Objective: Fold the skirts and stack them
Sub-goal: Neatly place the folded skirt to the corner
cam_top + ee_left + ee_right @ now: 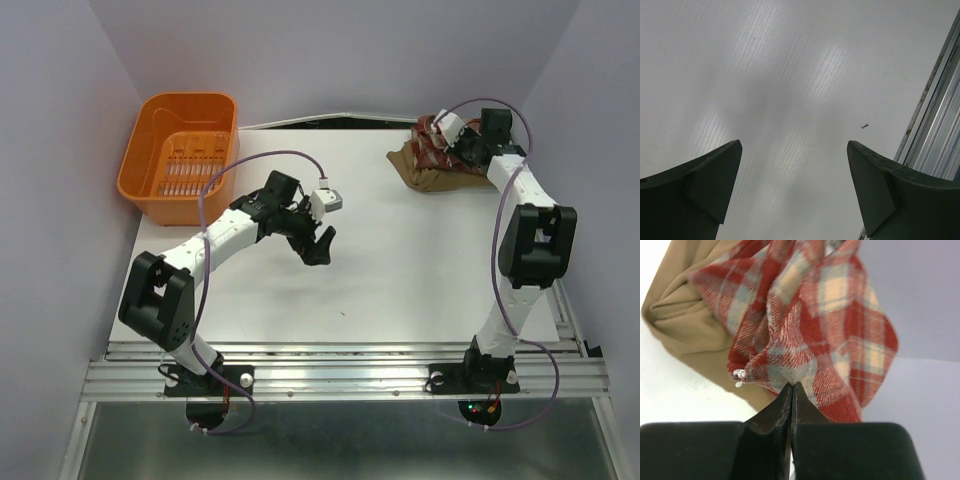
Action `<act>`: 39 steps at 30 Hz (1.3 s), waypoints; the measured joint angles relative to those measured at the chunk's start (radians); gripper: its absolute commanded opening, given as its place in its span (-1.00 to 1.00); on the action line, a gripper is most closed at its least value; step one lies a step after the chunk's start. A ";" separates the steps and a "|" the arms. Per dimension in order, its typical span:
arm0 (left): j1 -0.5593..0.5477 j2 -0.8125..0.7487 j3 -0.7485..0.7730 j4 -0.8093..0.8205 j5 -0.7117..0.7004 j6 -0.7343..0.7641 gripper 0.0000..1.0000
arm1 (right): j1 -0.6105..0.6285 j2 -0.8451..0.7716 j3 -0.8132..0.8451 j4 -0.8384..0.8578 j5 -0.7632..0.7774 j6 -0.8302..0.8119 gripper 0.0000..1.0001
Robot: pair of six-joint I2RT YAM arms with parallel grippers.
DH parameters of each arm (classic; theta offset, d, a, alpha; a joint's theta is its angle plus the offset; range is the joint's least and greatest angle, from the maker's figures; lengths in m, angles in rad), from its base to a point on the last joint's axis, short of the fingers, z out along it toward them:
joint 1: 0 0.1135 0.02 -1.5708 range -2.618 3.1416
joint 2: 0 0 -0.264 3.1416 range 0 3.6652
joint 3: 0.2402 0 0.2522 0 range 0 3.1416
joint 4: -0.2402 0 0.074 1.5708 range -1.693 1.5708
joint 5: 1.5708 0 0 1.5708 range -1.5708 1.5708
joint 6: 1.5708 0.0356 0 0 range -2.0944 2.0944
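Right gripper [791, 386] pinching a red-and-cream plaid skirt [840, 330] at the white table's [400, 260] far right corner.
The plaid skirt lies bunched on top of a crumpled tan-brown skirt [685, 320]; the right jaws are closed on a fold of the plaid cloth. The left gripper [318, 245] hangs over the table's middle, jaws spread wide and holding nothing. An orange plastic basket [140, 150] sits at the far left corner.

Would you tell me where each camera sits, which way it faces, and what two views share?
Top external: high behind the robot, looking down on the table; left arm, right arm show.
Left wrist: on left arm, facing the table; open left gripper shows.
Right wrist: on right arm, facing plaid skirt over tan skirt; right gripper shut on the plaid.
Shared: top and right wrist both show those skirts.
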 measured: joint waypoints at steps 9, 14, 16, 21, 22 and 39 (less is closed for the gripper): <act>0.000 0.016 0.000 -0.003 0.000 0.006 0.97 | -0.013 -0.010 0.026 -0.022 -0.069 -0.064 0.58; 0.000 0.023 0.000 -0.003 0.002 0.007 0.97 | -0.012 -0.042 -0.028 -0.077 -0.096 -0.152 0.58; 0.000 0.024 0.000 -0.005 0.003 0.007 0.97 | -0.006 -0.043 -0.042 -0.080 -0.096 -0.180 0.58; 0.000 0.034 0.000 -0.005 0.006 0.007 0.97 | 0.006 -0.043 -0.088 -0.071 -0.090 -0.226 0.57; 0.000 0.037 0.000 -0.005 0.007 0.007 0.97 | 0.011 -0.043 -0.097 -0.066 -0.087 -0.230 0.56; 0.000 0.056 0.000 -0.008 0.007 0.007 0.97 | 0.039 -0.041 -0.141 0.180 -0.004 -0.206 -0.99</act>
